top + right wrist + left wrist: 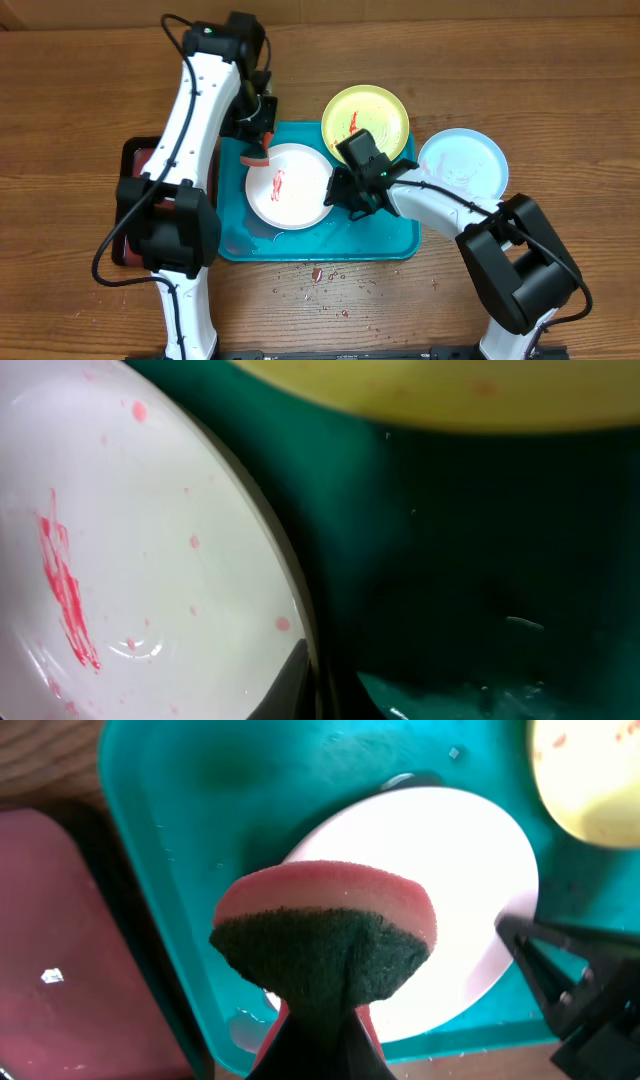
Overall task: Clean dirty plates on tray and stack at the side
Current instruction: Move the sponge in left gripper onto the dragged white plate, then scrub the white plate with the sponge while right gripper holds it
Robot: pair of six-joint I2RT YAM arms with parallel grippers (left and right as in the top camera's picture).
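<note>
Sponge [325,935] pinched tight in left gripper [256,148], hovering over cream plate [288,190] on turquoise tray [400,240], right gripper [340,190] at that plate's right rim, fingers shut, red smear mid-plate

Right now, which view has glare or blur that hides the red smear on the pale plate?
Right wrist: the smear on the pale plate is clear, one small glint; the lime plate is blurred. Left wrist: the pale plate is blown out to white, smear lost, though the sponge is sharp. Overhead: even light, smear visible.
</note>
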